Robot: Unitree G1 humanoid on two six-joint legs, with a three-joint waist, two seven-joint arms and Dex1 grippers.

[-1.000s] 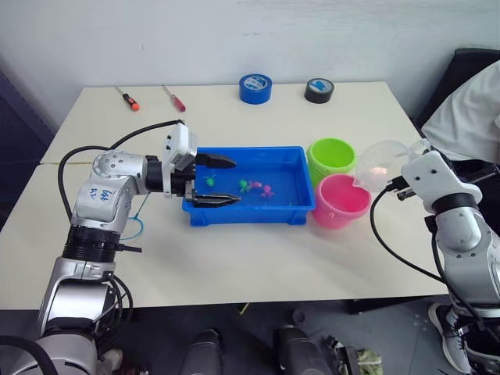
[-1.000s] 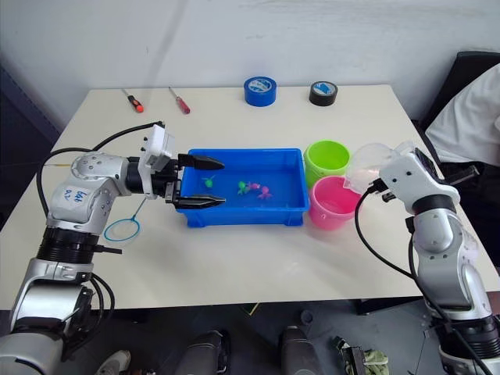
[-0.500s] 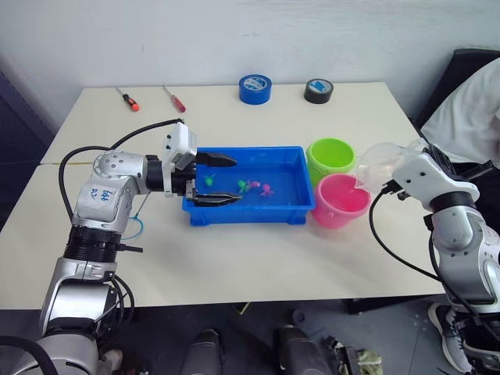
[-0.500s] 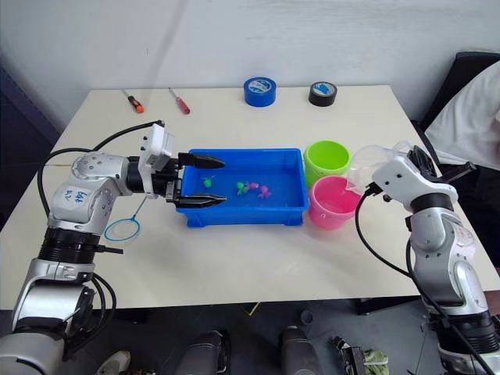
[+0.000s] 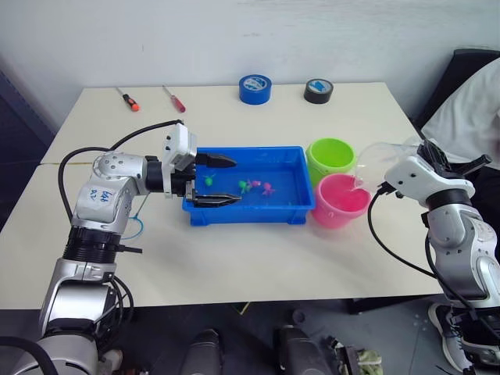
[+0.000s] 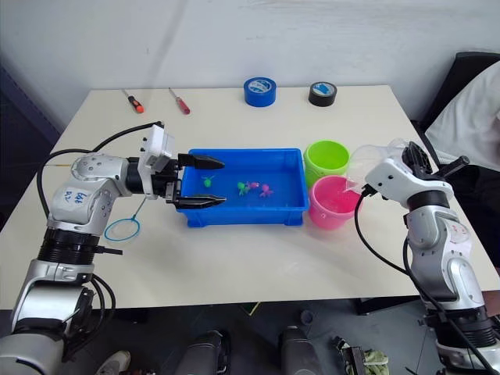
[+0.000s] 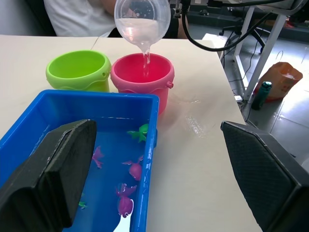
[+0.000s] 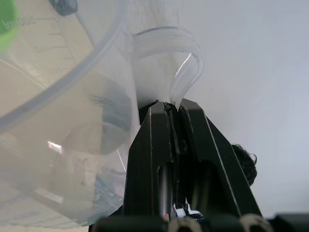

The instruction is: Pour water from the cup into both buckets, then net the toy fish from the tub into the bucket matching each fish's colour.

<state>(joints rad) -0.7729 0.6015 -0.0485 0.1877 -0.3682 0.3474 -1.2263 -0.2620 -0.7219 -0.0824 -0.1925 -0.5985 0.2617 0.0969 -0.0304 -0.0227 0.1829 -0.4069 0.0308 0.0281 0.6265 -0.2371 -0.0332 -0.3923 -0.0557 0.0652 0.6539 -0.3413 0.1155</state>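
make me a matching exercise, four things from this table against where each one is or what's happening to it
Things:
1. cup
2. pink bucket
3. net
4. toy fish

States:
A. lying on the table beside the left arm
B. catching a stream of water
C. in the blue tub
D. tilted, gripped by its handle in the right gripper

Pairs: 1-D, 2-B, 3-A, 4-C

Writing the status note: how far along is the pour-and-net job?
Done: nothing visibly completed. In hand: the right gripper, shut on the cup handle, tips a stream of water into the pink bucket. Whether the green bucket holds water can't be told. Left: all netting. The fish sit in the tub, the net lies on the table, and the left gripper is open over the tub.
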